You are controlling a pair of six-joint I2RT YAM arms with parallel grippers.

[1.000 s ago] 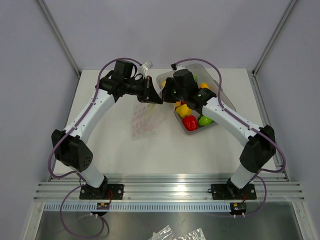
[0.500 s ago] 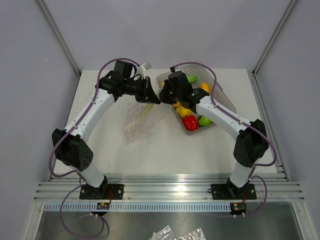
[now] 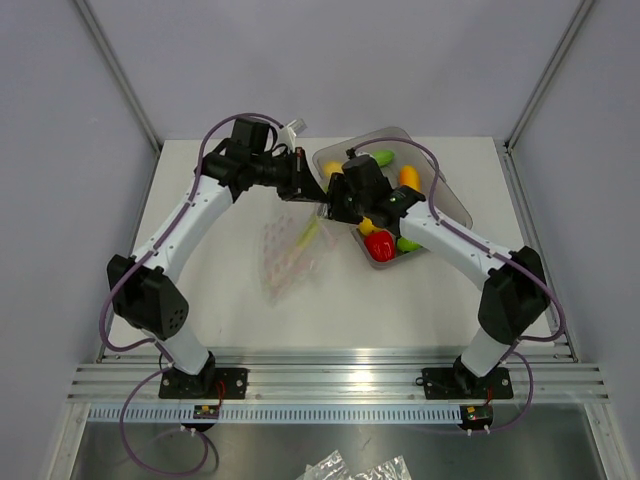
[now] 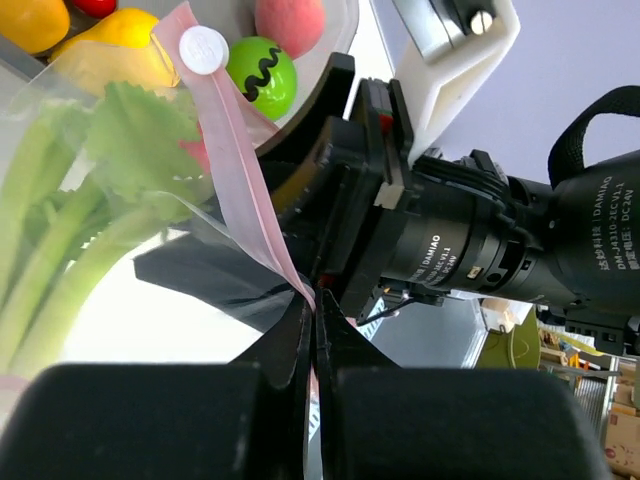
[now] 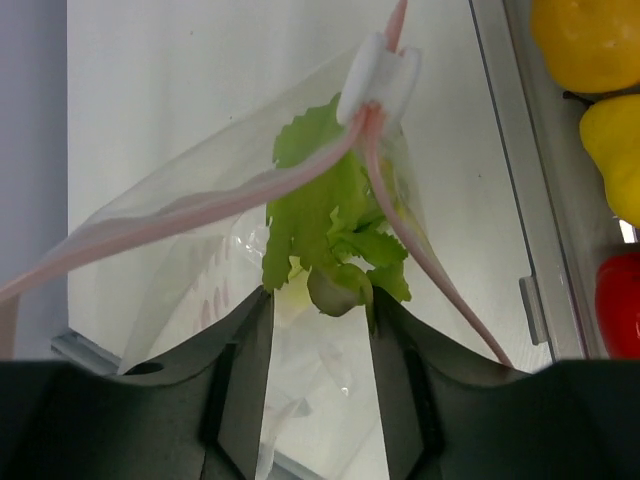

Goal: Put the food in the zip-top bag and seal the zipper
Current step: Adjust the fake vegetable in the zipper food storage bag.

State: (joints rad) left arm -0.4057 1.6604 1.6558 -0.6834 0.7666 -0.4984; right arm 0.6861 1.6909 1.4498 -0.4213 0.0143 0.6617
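Observation:
The zip-top bag (image 3: pixel 283 262) is clear with faint pink print and hangs from its mouth down to the table. My left gripper (image 4: pixel 315 300) is shut on the pink zipper (image 4: pixel 235 150) strip, below the white slider (image 4: pixel 203 47). A green leafy vegetable (image 5: pixel 330 230) sits inside the bag mouth between the two zipper strips (image 5: pixel 420 250). My right gripper (image 5: pixel 320 310) stands open, the leaf's stub lying loose at its fingertips. From above, both grippers (image 3: pixel 305 188) (image 3: pixel 328 207) meet at the bag's top edge.
A grey translucent tray (image 3: pixel 452 205) stands right of the bag and holds red (image 3: pixel 379 243), green (image 3: pixel 408 243), orange (image 3: pixel 408 177) and yellow (image 3: pixel 331 168) toy food. The right arm reaches across the tray. The table's back edge lies just behind the grippers.
My right gripper has opened and let go of the leafy vegetable inside the bag mouth. The bag has swung slightly lower and nearer. The left gripper keeps its hold.

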